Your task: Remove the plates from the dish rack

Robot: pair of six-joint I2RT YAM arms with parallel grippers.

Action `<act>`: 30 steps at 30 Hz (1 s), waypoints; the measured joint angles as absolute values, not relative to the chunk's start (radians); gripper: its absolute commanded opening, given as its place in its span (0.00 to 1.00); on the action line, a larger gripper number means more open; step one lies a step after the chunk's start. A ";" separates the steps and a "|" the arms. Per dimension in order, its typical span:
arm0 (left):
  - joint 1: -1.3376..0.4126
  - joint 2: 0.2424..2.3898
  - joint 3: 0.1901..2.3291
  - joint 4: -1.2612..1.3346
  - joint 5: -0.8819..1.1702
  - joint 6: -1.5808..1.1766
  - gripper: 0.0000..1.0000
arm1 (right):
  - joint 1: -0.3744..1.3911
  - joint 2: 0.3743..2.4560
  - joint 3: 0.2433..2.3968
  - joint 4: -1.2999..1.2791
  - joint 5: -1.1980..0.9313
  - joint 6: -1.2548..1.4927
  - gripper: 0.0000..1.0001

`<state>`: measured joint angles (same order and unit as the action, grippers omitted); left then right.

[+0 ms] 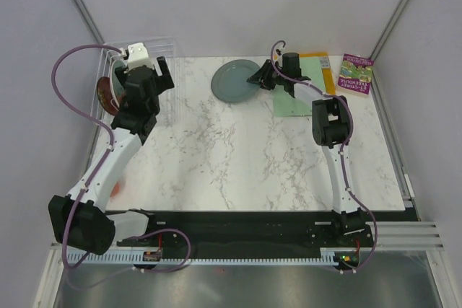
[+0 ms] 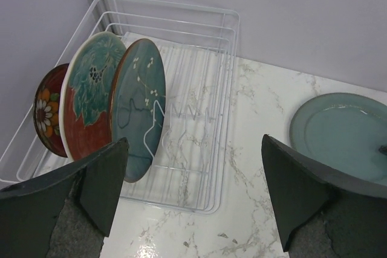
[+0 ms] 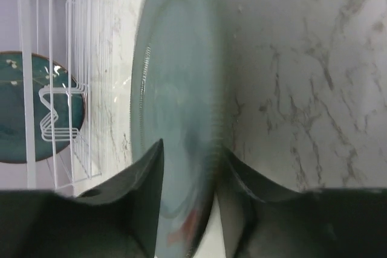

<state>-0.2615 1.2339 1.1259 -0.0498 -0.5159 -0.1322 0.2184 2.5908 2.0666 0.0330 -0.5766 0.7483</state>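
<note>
I see the left arm (image 1: 115, 156) reaching far left, with the left gripper (image 2: 193, 149) spread wide. The right arm (image 1: 336, 156) reaches forward, and the jaws of the right gripper (image 3: 190, 155) stand narrowly apart.

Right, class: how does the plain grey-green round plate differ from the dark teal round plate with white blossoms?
The grey-green plate lies flat on the marble table; the teal plate stands on edge in the white wire dish rack. The grey-green one is plain and paler; the teal one is darker, with white blossom marks. Both are round.
</note>
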 measured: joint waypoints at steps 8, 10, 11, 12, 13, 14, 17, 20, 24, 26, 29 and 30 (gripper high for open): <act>-0.223 1.256 1.116 -0.058 -0.526 -0.133 0.97 | 0.219 2.598 2.058 0.037 -0.604 0.755 0.80; -0.216 1.256 1.113 -0.059 -0.527 -0.133 0.97 | 0.220 2.590 2.045 0.043 -0.603 0.739 0.83; -0.212 1.256 1.111 -0.062 -0.527 -0.133 0.97 | 0.223 2.575 2.034 0.028 -0.585 0.715 0.87; -0.210 1.256 1.110 -0.069 -0.527 -0.133 0.97 | 0.226 2.561 2.025 0.007 -0.560 0.694 0.87; -0.208 1.256 1.110 -0.073 -0.527 -0.133 0.98 | 0.231 2.545 2.017 -0.014 -0.535 0.669 0.87; -0.207 1.256 1.107 -0.076 -0.528 -0.133 0.98 | 0.238 2.527 2.008 -0.041 -0.498 0.636 0.88; -0.196 1.256 1.105 -0.084 -0.531 -0.133 0.99 | 0.257 2.469 1.961 -0.107 -0.384 0.554 0.89; -0.163 1.258 1.105 -0.096 -0.529 -0.137 0.99 | 0.277 2.410 1.911 -0.171 -0.249 0.480 0.90; -0.099 1.287 1.106 -0.104 -0.513 -0.152 0.98 | 0.287 2.343 1.837 -0.223 -0.105 0.413 0.91; -0.070 1.320 1.106 -0.107 -0.501 -0.159 0.98 | 0.286 2.309 1.800 -0.238 -0.048 0.389 0.91; -0.049 1.381 1.115 -0.114 -0.494 -0.159 0.97 | 0.285 2.233 1.724 -0.257 0.019 0.359 0.91; -0.047 1.410 1.125 -0.115 -0.495 -0.159 0.97 | 0.284 2.203 1.696 -0.257 0.032 0.350 0.91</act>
